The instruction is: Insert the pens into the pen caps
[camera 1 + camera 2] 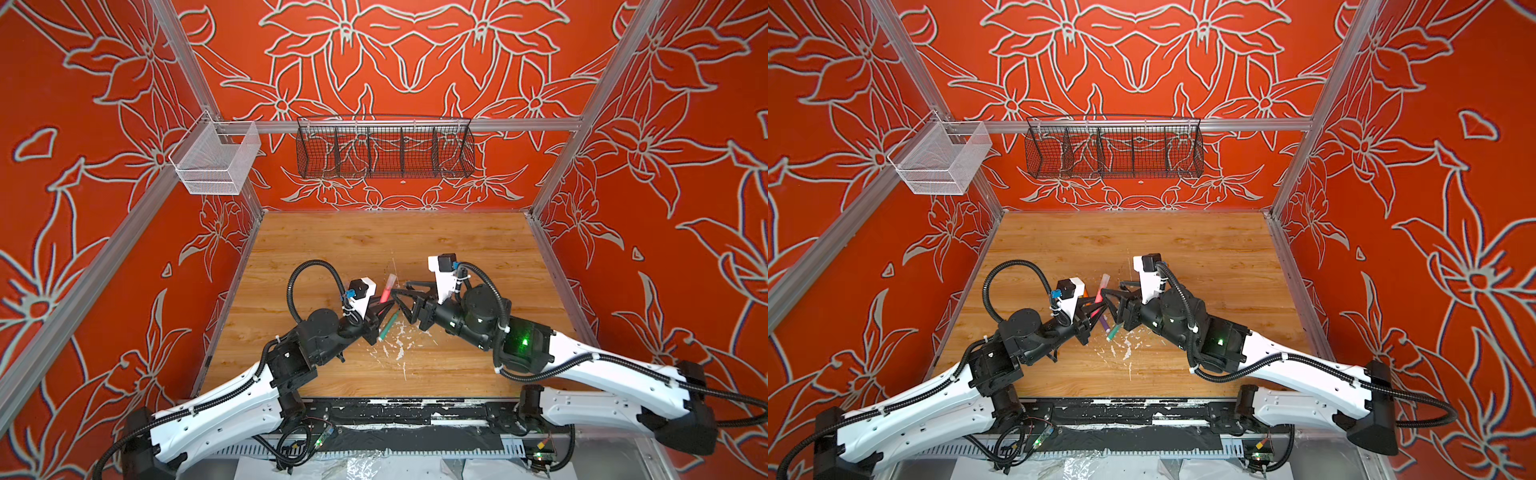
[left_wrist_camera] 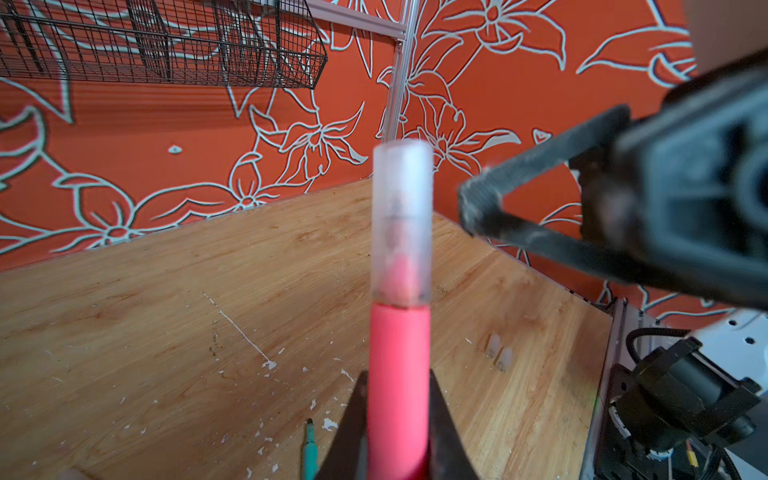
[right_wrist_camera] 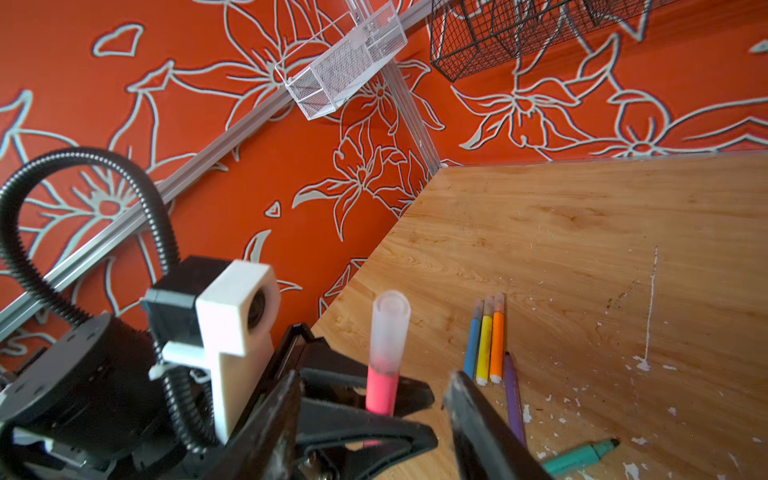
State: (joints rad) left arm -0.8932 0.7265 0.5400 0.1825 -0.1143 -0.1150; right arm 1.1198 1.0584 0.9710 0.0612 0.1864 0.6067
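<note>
My left gripper [image 1: 381, 308] [image 2: 398, 380] is shut on the lower body of a pink pen [image 1: 385, 296] [image 2: 399, 365], which it holds tilted up. A clear pen cap [image 1: 391, 280] [image 2: 401, 224] [image 3: 389, 332] sits over the pen's tip. My right gripper [image 1: 399, 289] [image 3: 374, 380] stands open right beside the capped end, with nothing held. A green pen [image 1: 388, 326] [image 3: 582, 457] and a purple pen [image 1: 1104, 322] [image 3: 513, 399] lie uncapped on the table under the grippers. Blue [image 3: 473, 345], yellow [image 3: 484, 345] and orange [image 3: 496, 340] pens lie side by side with pale caps on. Two loose pen caps [image 2: 498, 352] lie together.
White flecks [image 1: 399, 351] litter the wooden table [image 1: 374, 245] in front of the grippers. A black wire basket [image 1: 384, 147] hangs on the back wall and a white mesh basket [image 1: 216, 160] on the left rail. Red walls close three sides.
</note>
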